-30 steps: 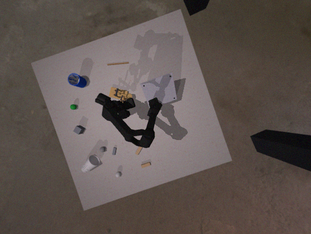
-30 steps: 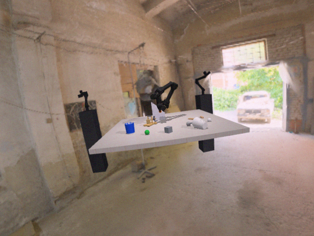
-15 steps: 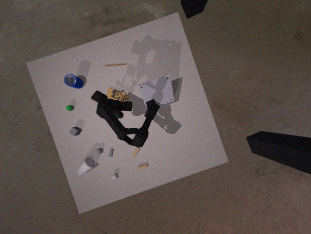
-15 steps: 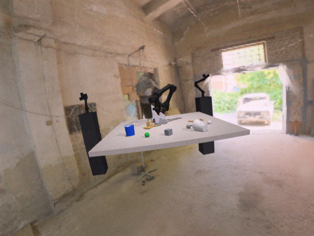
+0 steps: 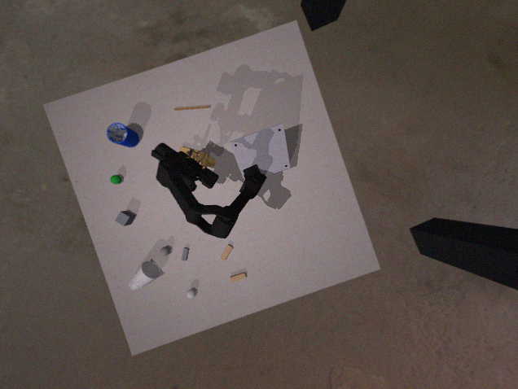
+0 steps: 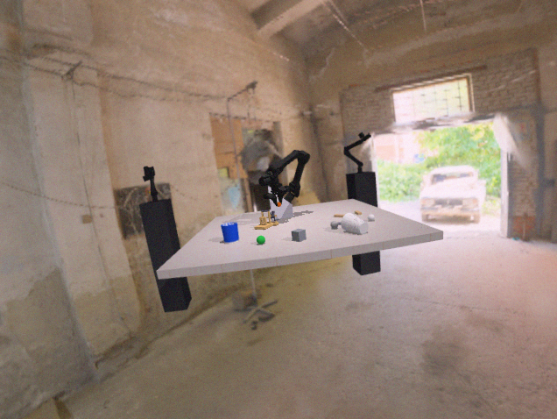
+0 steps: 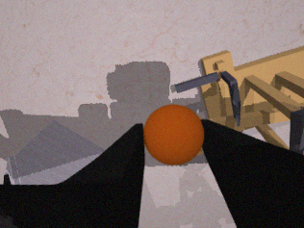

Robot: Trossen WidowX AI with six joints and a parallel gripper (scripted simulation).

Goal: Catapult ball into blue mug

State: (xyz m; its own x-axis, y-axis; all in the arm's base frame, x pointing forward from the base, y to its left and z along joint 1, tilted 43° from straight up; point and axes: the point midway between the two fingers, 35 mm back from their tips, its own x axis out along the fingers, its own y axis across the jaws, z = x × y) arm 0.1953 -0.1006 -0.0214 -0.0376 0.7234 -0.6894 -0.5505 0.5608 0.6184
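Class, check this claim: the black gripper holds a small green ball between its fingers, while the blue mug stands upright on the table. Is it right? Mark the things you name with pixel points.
Not quite: the ball between the fingers of the black gripper [image 7: 174,135] is orange [image 7: 174,135], as the wrist view shows. The rest holds.
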